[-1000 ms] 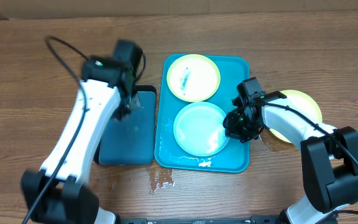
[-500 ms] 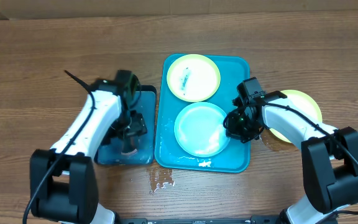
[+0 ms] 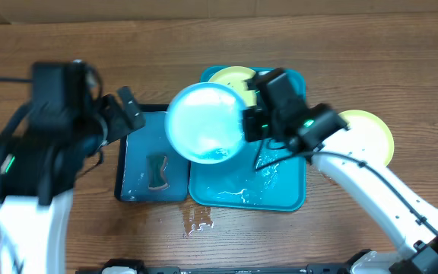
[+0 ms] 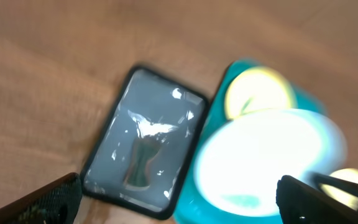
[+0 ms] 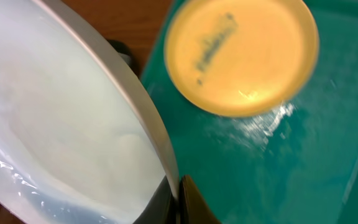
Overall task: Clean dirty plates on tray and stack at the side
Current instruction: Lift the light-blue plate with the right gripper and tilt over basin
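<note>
The right fingers (image 5: 190,208) pinch only the rim of the wet light blue round plastic plate (image 3: 204,123), so it may slip free. The left fingers (image 3: 126,103) spread wide, empty.

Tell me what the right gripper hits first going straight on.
Probably the wet floor of the turquoise tray, just short of the smeared yellow-green plate; the right gripper, shut on the light blue plate, aims there, depth unclear.
</note>
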Tool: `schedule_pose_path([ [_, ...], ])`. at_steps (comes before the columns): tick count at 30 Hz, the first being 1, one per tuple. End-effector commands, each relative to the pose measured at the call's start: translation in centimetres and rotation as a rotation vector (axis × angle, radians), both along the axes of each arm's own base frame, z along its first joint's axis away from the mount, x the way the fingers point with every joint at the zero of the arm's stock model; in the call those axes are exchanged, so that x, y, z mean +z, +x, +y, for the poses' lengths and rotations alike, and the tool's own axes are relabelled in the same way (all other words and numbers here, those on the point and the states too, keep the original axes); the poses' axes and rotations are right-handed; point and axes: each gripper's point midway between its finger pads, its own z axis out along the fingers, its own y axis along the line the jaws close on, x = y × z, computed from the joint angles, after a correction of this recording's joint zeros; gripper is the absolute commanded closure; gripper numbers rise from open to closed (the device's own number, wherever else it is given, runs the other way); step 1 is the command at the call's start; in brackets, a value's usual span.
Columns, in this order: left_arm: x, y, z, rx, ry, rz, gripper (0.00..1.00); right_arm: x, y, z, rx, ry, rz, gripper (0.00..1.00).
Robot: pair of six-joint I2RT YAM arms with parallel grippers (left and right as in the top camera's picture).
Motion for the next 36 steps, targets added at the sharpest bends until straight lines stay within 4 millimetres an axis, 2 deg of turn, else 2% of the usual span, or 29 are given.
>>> schedule_pose_path([
  [1, 4.3, -2.7, -0.1, -0.022, -0.014, -0.153, 0.00, 1.4, 0.3, 2.8, -0.016, -0.051, -0.152, 0.96],
  [6, 7.2, -6.4, 0.2, -0.020, -0.019, -0.285, 0.00, 1.2, -0.1, 7.4, 0.012, -0.077, -0.285, 0.96],
  [10, 8.0, -8.0, 0.4, -0.020, -0.022, -0.330, 0.00, 0.0, -0.3, 9.5, 0.010, -0.116, -0.340, 0.96],
  [12, 8.2, -8.3, 0.4, -0.020, -0.023, -0.340, 0.00, 0.1, -0.3, 9.6, -0.012, -0.144, -0.381, 0.96],
  [15, 8.2, -8.3, 0.4, -0.020, -0.023, -0.340, 0.00, 1.4, -0.7, 9.8, -0.055, -0.178, -0.464, 0.96],
  [18, 8.2, -8.3, 0.4, -0.020, -0.023, -0.340, 0.00, 2.9, -1.9, 9.9, -0.103, -0.242, -0.568, 0.96],
  [26, 8.2, -8.3, 0.4, -0.020, -0.023, -0.339, 0.00, 4.9, -4.0, 10.0, -0.147, -0.336, -0.707, 0.96],
  [36, 8.2, -8.3, 0.4, -0.020, -0.023, -0.339, 0.00, 5.5, -5.0, 9.9, -0.152, -0.374, -0.748, 0.96],
])
